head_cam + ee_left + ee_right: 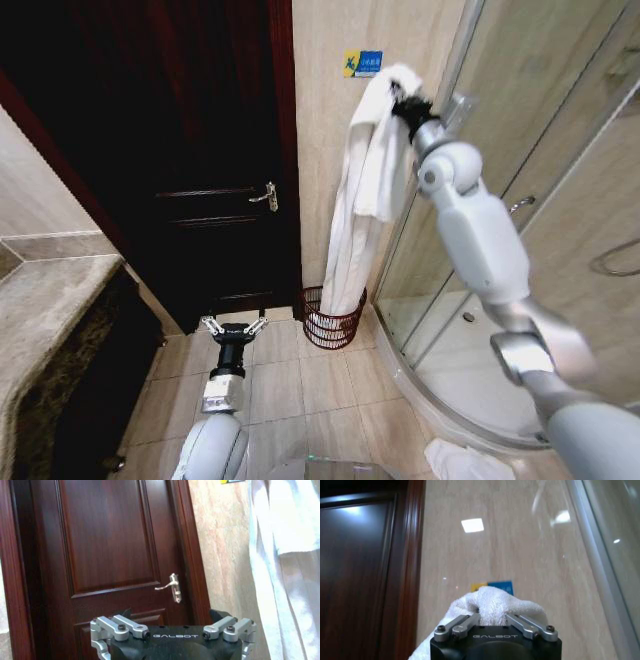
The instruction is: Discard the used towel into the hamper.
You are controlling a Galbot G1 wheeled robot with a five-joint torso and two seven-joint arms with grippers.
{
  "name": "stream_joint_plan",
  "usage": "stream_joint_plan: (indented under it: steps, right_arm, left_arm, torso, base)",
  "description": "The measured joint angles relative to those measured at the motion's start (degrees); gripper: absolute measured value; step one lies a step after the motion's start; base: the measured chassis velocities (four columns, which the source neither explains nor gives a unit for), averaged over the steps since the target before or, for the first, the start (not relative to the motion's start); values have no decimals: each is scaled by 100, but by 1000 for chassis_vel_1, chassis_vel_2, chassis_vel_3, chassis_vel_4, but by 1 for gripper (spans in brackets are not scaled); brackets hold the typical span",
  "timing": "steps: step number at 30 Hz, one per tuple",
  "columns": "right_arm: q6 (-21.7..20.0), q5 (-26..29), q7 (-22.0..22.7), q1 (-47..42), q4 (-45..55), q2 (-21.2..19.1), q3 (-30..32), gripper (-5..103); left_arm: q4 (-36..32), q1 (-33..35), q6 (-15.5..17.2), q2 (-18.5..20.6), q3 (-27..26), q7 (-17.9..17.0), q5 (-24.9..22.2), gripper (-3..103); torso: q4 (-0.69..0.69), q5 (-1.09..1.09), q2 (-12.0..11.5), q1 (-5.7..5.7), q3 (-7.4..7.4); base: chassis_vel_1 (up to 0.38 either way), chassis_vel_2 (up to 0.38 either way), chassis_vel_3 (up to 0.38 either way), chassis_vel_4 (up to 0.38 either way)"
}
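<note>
Right pincer (405,103) raised high by the wall, clamped on the top fold of the white towel (365,200), which hangs straight down beneath it with its lower end dipping into the hamper (333,318) on the floor directly below. Left pincer (233,327) parked low near the floor, spread wide and empty, facing the dark door (115,547) with the hamper off to its side. Risk, as I judge it: the towel is long and the hamper small, so a release could leave cloth draped over the rim, or the falling weight could tip the light basket.
</note>
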Motion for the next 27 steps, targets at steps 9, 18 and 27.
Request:
stream_joint_plan:
  steps: [9,18,27]
  right_arm:
    - [225,-268,33,-340,-156,137,14,7]
    - [445,-502,128,312,-871,333,26,7]
    - [638,-1009,-122,-90,-1178,635,16,7]
  left_arm:
    - [93,-34,-27,-16,31,12,-66,100]
    - [141,-87,-37,-4,134,38,-46,100]
    - [139,-121,-37,34,51,45,-50,100]
  torso:
    - [0,0,-336,-157,-176]
    - [0,-2,-716,-331,-385]
    - [0,2,-1001,-458,-537]
  base:
    - [0,0,0,0]
    - [0,0,0,0]
    - [0,0,0,0]
